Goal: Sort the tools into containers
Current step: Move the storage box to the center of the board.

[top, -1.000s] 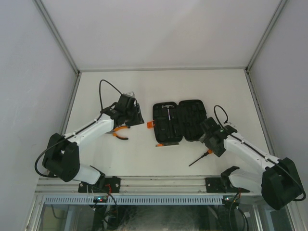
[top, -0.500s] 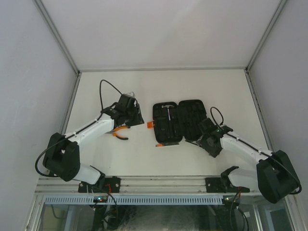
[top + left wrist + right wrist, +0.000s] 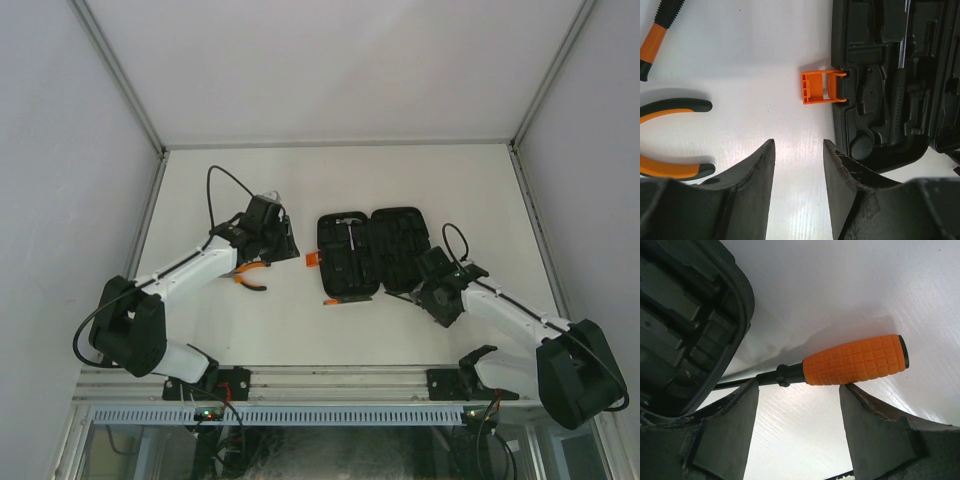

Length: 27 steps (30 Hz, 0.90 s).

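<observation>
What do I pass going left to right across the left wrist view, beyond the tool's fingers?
orange-handled pliers → orange latch → black tool case

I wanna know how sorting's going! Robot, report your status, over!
Left gripper open, empty, by orange latch. Right gripper open over orange-handled screwdriver, beside tool case. Pliers outside it. Nothing blocking.
</observation>
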Each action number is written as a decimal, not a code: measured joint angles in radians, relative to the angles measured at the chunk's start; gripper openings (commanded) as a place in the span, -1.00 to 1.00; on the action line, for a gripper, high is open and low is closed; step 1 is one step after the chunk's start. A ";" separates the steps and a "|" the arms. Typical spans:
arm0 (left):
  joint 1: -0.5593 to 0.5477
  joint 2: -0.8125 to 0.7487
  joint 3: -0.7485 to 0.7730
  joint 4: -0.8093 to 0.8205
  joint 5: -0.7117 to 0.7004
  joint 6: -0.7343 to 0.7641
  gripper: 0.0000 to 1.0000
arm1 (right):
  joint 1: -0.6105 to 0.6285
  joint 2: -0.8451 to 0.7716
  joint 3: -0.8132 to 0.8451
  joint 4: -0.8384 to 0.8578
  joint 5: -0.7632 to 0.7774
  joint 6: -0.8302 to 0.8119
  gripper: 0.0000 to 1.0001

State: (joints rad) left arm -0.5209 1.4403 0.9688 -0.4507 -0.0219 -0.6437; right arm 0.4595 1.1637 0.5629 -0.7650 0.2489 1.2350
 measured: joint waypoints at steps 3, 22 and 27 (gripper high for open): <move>0.000 0.000 0.000 0.000 0.000 0.000 -0.05 | -0.003 -0.034 -0.009 -0.003 0.024 0.001 0.28; 0.000 0.006 0.000 0.000 0.003 0.000 -0.06 | -0.039 -0.256 -0.024 0.069 -0.005 -0.209 0.36; 0.000 0.006 0.000 0.000 0.003 0.000 -0.05 | -0.053 -0.252 -0.024 0.074 -0.009 -0.244 0.36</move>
State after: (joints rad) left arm -0.5213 1.4467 0.9688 -0.4507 -0.0193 -0.6437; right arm 0.4061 0.9119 0.5392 -0.6914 0.2398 0.9909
